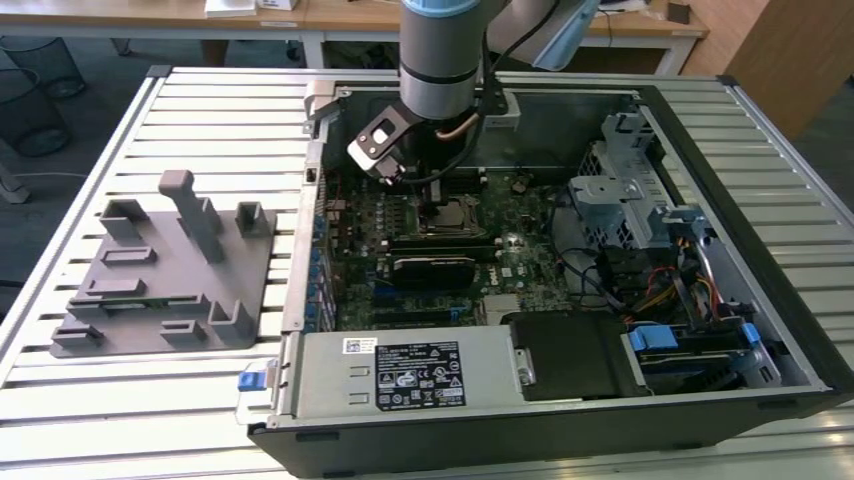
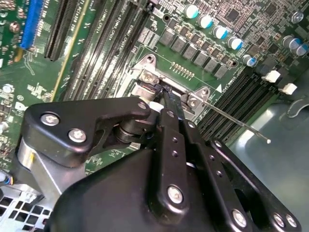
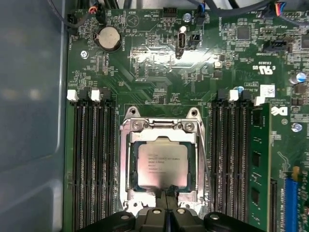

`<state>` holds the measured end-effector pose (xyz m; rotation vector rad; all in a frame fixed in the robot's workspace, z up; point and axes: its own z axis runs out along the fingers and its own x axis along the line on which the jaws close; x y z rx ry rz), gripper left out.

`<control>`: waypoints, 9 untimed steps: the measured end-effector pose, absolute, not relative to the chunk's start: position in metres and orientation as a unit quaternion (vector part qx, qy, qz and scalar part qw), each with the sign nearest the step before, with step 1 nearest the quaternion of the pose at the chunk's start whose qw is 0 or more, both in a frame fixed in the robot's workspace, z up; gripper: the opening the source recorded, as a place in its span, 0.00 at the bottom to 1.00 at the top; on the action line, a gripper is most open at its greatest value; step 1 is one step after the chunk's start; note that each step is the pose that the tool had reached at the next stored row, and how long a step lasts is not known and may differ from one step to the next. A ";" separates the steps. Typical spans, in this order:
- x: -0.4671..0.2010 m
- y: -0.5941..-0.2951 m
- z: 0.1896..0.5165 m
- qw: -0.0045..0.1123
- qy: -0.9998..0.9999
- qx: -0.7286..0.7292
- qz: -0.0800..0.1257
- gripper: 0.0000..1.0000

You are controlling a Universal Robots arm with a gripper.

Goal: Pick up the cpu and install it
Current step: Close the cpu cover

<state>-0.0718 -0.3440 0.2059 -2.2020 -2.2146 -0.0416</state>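
One chip matters here: the cpu lies flat inside the socket, its pale metal top facing up and its darker rim sitting square within the metal frame. In the first wrist view the gripper stands at the chip's edge, its fingers drawn together to a thin slit with nothing visible between them. It looks closed on nothing, touching or just above the rim; which of the two I cannot tell.

Judging by this, the step in hand is seating the chip. It would go best with the gripper kept vertical and any contact light and straight down, since sideways push could skew the chip on the contacts beneath. All four edges should sit level with the frame before more force is used.

The thin retention lever juts out free beside the socket, apparently unlatched, so it needs clearance. Rows of memory slots flank the socket closely on both sides.

In the exterior view the arm reaches down into the open computer case, which lies on the slatted surface beside a grey tray.
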 end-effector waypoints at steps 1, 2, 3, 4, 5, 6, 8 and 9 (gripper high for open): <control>-0.072 -0.344 0.205 0.009 -0.709 -0.705 -0.013 0.11; -0.072 -0.343 0.204 0.009 -0.709 -0.705 -0.013 0.11; -0.072 -0.343 0.203 0.009 -0.709 -0.705 -0.013 0.11; -0.072 -0.343 0.202 0.009 -0.709 -0.705 -0.013 0.11; -0.072 -0.343 0.202 0.009 -0.709 -0.705 -0.013 0.11; -0.072 -0.342 0.201 0.009 -0.709 -0.705 -0.013 0.11; -0.072 -0.342 0.199 0.009 -0.709 -0.705 -0.013 0.11; -0.072 -0.342 0.199 0.009 -0.709 -0.705 -0.013 0.11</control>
